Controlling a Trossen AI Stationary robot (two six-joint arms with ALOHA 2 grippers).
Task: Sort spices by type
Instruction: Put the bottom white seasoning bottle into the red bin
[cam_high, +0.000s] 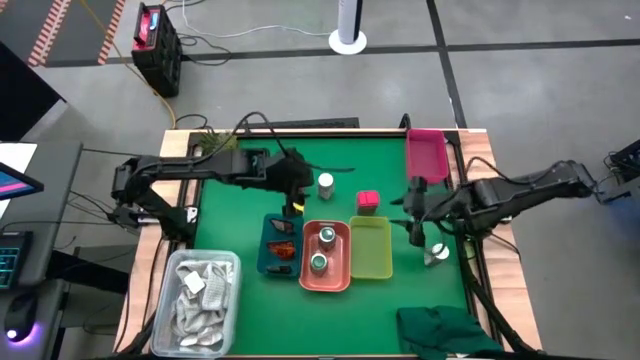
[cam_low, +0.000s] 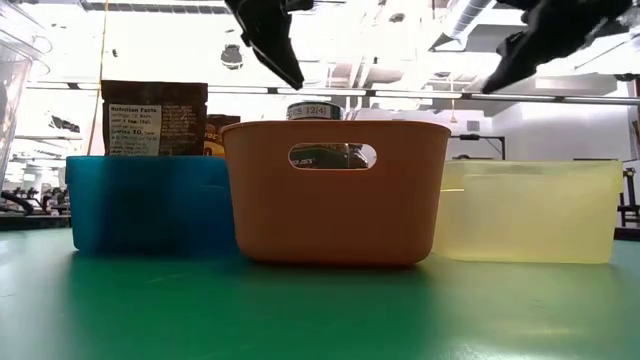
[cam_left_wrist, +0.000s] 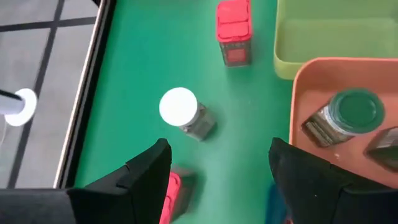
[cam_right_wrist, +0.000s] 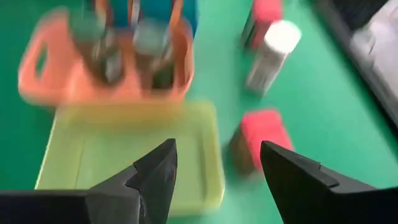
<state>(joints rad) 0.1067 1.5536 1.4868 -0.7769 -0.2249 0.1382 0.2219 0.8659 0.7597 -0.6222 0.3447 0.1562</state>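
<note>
Green felt covers the table (cam_high: 230, 215), and the orange tray (cam_high: 326, 282) near its middle serves as the landmark. Two green-lidded jars (cam_high: 327, 236) stand inside the orange tray, one behind the other. Touching the orange tray on one side is a blue tray (cam_high: 268, 262) holding dark brown-orange packets (cam_high: 282, 226); touching it on the other side is a yellow-green tray (cam_high: 370, 250). A pink cube box (cam_high: 367, 201) sits on the felt just beyond the yellow-green tray's far end. A white-lidded jar (cam_high: 326, 184) stands beyond the orange tray, near the left gripper (cam_high: 293, 186). That gripper hangs above the felt beyond the blue tray with its fingers (cam_left_wrist: 143, 171) spread wide and nothing between them; in its wrist view a second pink box (cam_left_wrist: 173, 190) lies just under it. The right gripper (cam_high: 416, 208) hovers past the yellow-green tray, away from the orange tray, with its fingers (cam_right_wrist: 155, 168) also parted and empty. Another white-lidded jar (cam_high: 437, 252) rests on the felt beside the right arm. A pink tray (cam_high: 427, 155) lies at the far corner, well apart from the orange tray.
</note>
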